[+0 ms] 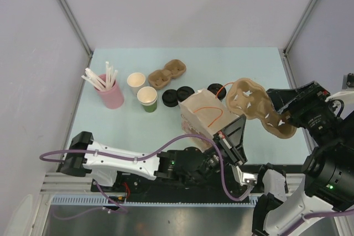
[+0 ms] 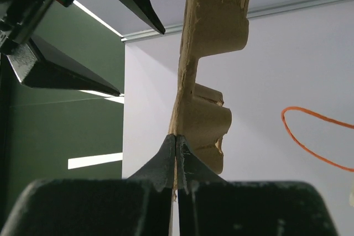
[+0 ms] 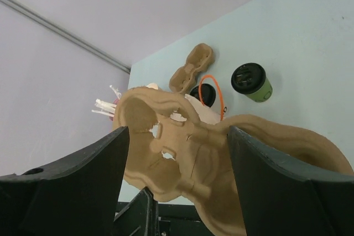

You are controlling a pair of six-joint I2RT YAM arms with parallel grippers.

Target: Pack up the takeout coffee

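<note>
left gripper [image 2: 175, 139], bottom centre of its wrist view: fingers clenched on the thin edge of the pulp cup carrier [image 1: 255, 105], which is held off the table, centre-right in the top view. right gripper [image 3: 178, 131]: fingers spread wide either side of the carrier's other end, released; can't tell if they touch it. paper bag [image 1: 200, 115] sits just left of the carrier. green-sided lidded cup [image 1: 219, 91] stands on the table just above the bag, partly hidden. two more black lids [image 1: 184, 93] are side by side upper-left of the bag, cup sides unreadable.
</note>
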